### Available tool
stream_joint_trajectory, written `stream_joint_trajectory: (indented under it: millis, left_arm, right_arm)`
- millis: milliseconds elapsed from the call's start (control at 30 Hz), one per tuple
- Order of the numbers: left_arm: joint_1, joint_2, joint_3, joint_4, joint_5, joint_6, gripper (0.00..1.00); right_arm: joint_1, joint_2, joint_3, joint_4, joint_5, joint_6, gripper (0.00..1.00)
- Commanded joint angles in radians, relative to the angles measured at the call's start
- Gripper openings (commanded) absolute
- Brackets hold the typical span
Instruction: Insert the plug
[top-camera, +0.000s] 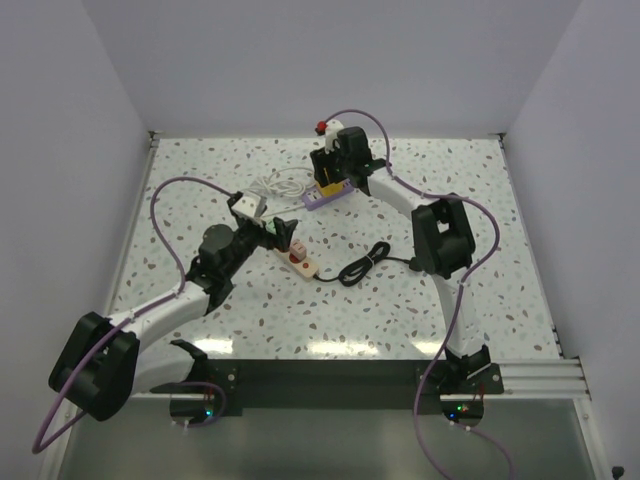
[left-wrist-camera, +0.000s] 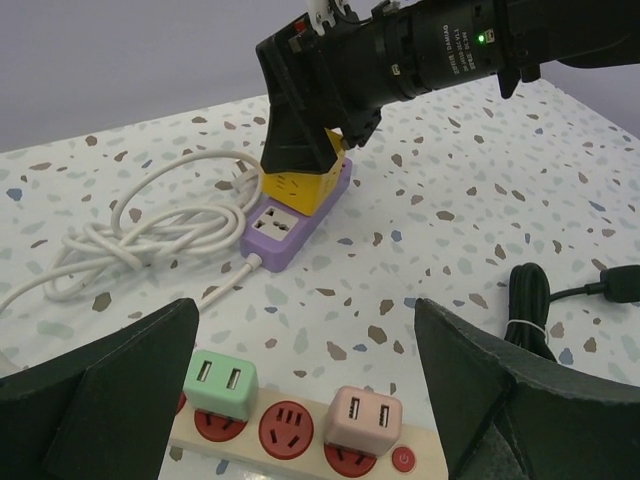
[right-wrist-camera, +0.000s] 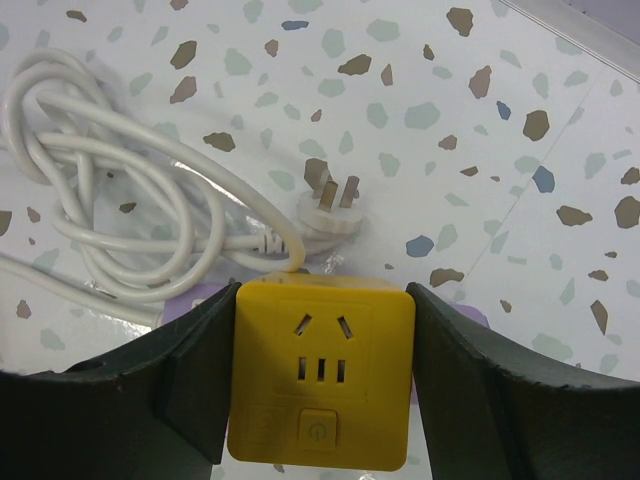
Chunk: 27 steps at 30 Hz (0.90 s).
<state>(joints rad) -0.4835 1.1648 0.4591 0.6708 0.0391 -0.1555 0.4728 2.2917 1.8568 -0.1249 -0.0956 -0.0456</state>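
My right gripper (top-camera: 330, 175) is shut on a yellow cube plug adapter (right-wrist-camera: 322, 385), one finger on each side. The cube (left-wrist-camera: 300, 180) stands on the far end of a purple power strip (left-wrist-camera: 285, 228), which has one free socket on its near end. I cannot tell whether it is fully seated. My left gripper (left-wrist-camera: 305, 340) is open and empty, hovering over a beige power strip (left-wrist-camera: 290, 440) with red sockets, which carries a green USB adapter (left-wrist-camera: 222, 385) and a pink one (left-wrist-camera: 362, 420).
A coiled white cable (right-wrist-camera: 120, 220) with a white plug (right-wrist-camera: 330, 208) lies just behind the purple strip (top-camera: 322, 197). A black cable (top-camera: 365, 262) runs right from the beige strip (top-camera: 300, 260). White walls enclose the table on three sides.
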Motion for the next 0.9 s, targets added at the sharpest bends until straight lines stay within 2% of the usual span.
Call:
stream_joint_trajectory:
  millis: [0, 567, 867]
  left_arm:
    - [0.010, -0.031, -0.022, 0.042, 0.001, 0.024, 0.95]
    - [0.013, -0.071, -0.046, 0.044, 0.005, 0.024, 0.95]
    - [0.013, -0.077, -0.053, 0.055, 0.021, 0.020, 0.95]
  right_arm:
    - [-0.010, 0.098, -0.033, -0.121, 0.060, -0.031, 0.00]
    - [-0.010, 0.173, 0.071, -0.329, 0.059, -0.053, 0.00]
    - [-0.011, 0.126, 0.001, -0.349, 0.040, -0.004, 0.00]
